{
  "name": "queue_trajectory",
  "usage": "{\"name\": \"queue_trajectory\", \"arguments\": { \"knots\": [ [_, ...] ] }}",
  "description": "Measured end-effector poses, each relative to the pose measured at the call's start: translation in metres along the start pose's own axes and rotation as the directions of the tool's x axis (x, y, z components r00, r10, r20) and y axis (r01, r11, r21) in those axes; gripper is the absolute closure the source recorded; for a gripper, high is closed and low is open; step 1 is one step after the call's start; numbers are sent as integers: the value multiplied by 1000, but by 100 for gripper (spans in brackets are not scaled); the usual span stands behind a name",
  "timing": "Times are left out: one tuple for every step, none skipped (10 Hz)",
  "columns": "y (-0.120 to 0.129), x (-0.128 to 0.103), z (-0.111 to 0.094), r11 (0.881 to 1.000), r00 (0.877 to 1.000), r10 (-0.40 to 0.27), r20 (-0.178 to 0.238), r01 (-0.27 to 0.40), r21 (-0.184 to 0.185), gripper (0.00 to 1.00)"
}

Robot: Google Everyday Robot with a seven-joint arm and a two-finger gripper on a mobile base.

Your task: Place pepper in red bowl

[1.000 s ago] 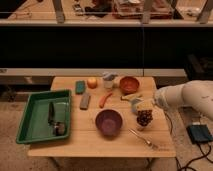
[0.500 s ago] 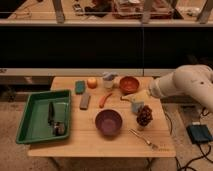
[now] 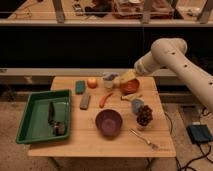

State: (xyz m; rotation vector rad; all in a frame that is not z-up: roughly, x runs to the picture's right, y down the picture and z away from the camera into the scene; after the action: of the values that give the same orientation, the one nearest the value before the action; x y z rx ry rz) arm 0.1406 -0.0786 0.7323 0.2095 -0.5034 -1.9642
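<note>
The reach toward the pepper [image 3: 104,99] is the step in hand. It lies ungrasped on the table [image 3: 85,140] near mid-frame, just lower left of the red bowl [image 3: 131,87]. The gripper [image 3: 125,77] seems to hover by the bowl's upper-left rim, up and right of the pepper and apart from it. Whether it is clenched or released cannot be told. The next move probably calls for a descent down-left onto the pepper.

No text, label, brand or number can be read anywhere. The gripper [image 3: 122,79] is right of centre, just beside the red bowl [image 3: 131,88].
</note>
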Motion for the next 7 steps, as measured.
{"name": "queue_trajectory", "arguments": {
  "knots": [
    [0,0,0,1000,1000,1,0,-1,-1,20],
    [2,-1,-1,1000,1000,4,0,-4,-3,20],
    [2,-2,-1,1000,1000,5,1,-5,-4,20],
    [3,-1,0,1000,1000,14,6,-14,-10,20],
    [5,-1,2,999,999,34,22,-34,-29,20],
    [8,0,8,995,995,80,60,-76,-72,20],
    [8,7,31,973,973,189,136,-167,-159,20]
  ]
}}
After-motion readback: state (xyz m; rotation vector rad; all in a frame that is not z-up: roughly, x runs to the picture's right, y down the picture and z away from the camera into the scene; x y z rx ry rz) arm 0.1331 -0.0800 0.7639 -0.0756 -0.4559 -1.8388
